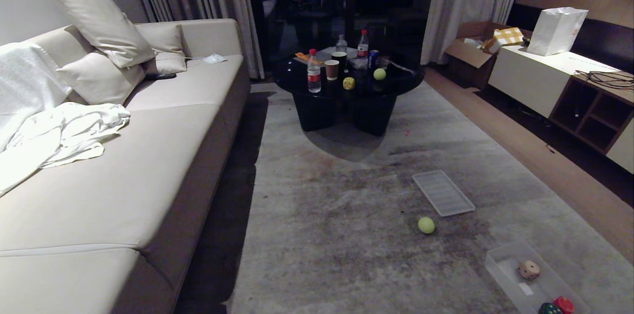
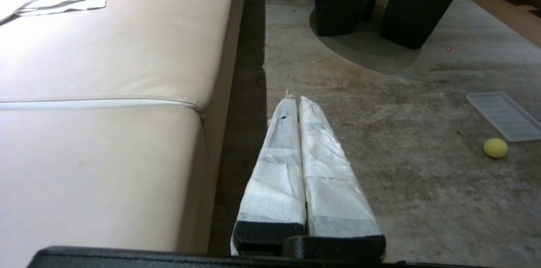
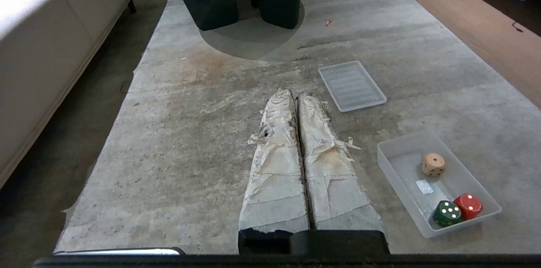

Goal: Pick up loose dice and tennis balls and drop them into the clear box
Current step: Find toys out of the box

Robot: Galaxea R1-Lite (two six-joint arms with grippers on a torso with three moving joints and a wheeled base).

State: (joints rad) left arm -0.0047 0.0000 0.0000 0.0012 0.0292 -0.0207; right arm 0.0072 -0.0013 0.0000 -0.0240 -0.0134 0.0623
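Dice and balls scattered over two levels, box low on the right. Left to right: sofa along the left side, nothing of the task on it that I can make out. Left pincer shut, padded fingers pressed together, holding nothing, pointing mostly down over the rug close beside the sofa edge. Dark round counter at the far end of the rug, carrying a yellow die and, just right of it, a ball, among bottles and cups. Right pincer likewise closed and empty, aimed down the middle of the rug. Second ball loose on the rug, just near of the flat ribbed lid. Clear box nearest and farthest right, on the rug, with a beige die already in it beside a green and a red one. Key relation: the rug ball lies ahead and to the right of the left pincer, well apart; it is hidden from the right wrist view, yet the lid next to it sits just ahead-right of the right pincer. Judgement: right arm is the nearer one for that ball, and the box is on its own side, so a short carry. Neither arm appears in the head view; both look parked. A ball has no long axis, so approach angle matters little; it may roll if nudged.
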